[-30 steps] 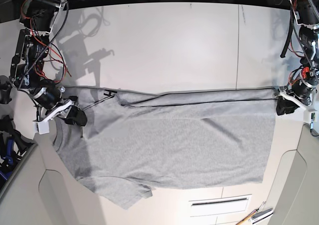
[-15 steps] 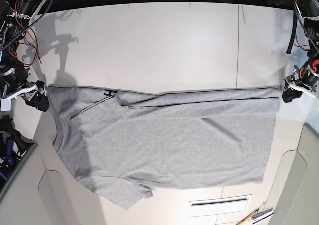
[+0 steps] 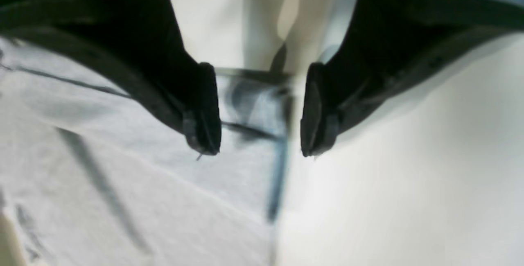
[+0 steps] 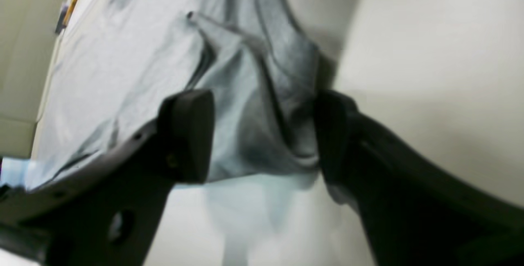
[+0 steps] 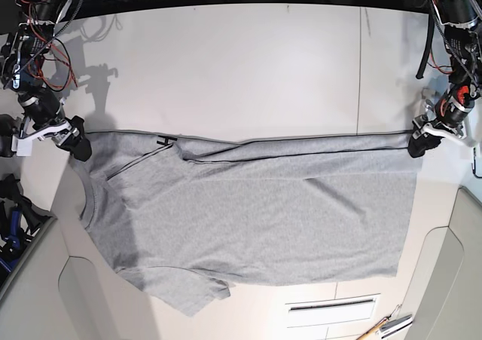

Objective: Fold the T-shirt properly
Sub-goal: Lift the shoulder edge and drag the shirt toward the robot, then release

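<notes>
Lettering on T-shirt (image 5: 256, 212) unreadable; left tool (image 5: 418, 145) and right tool (image 5: 77, 145) gape, gripping nothing.

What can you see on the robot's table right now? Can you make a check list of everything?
Surface: white table, a thin seam line running down its right part.
Job's things: grey T-shirt spread flat, its top edge folded over, a bit of black lettering showing at the fold.
Clutter: an orange-handled tool at the bottom edge.
Grippers: left gripper open over the shirt's corner; right gripper open over the shirt's other end; neither holds cloth.
Cables: red and black wires on the right arm.
Surroundings: beige panels at the lower corners.
</notes>
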Available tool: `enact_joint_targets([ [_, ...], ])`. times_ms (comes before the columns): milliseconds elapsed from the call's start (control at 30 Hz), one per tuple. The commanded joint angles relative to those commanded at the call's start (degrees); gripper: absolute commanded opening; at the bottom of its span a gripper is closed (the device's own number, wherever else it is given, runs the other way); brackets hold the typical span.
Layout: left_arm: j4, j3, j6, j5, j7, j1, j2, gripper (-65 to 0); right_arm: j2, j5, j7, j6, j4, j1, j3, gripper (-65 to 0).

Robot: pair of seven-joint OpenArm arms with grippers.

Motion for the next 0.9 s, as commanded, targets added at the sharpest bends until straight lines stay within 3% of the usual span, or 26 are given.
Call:
enact_joint_targets([
  [167,0.00,3.23,0.20,2.47,-3.89,-0.17,0.04,-31.1,-1.90,-1.49,-0.24,-0.04,0.00,1.53,-2.14,-26.4],
  [233,0.02,3.21,0.22,2.69,-4.07,-0.20,-0.02,-42.1,-2.05,-1.79,-0.24,-0.04,0.00,1.77,-2.62,-30.0],
  [300,0.02,3.23,0.22,3.63,-4.13,-0.20,-0.02,-62.2,-1.95,-1.79,-0.17,-0.02,0.00,1.77,-2.62,-46.2],
  [367,0.04,3.21,0.17,4.90,-4.57,-0.20,-0.04,-65.0,-1.84,-1.77,-0.20,0.07,0.00,1.77,-2.62,-65.0],
  [500,1.77,3.21,-2.43,6.49,-5.09,0.02,-1.03,-65.0,-1.68,-1.77,-1.64,0.68,1.57,1.75,-2.60,-65.0],
  [600,6.01,3.10,-2.36,6.43,-3.39,1.16,-2.62,-65.0,-1.38,-1.73,-7.48,0.90,6.10,0.59,-1.70,-65.0],
  [900,23.39,2.01,-2.16,6.43,0.66,14.58,-4.00,-65.0,1.77,3.10,-13.40,0.90,22.21,-12.57,-1.01,-65.0],
])
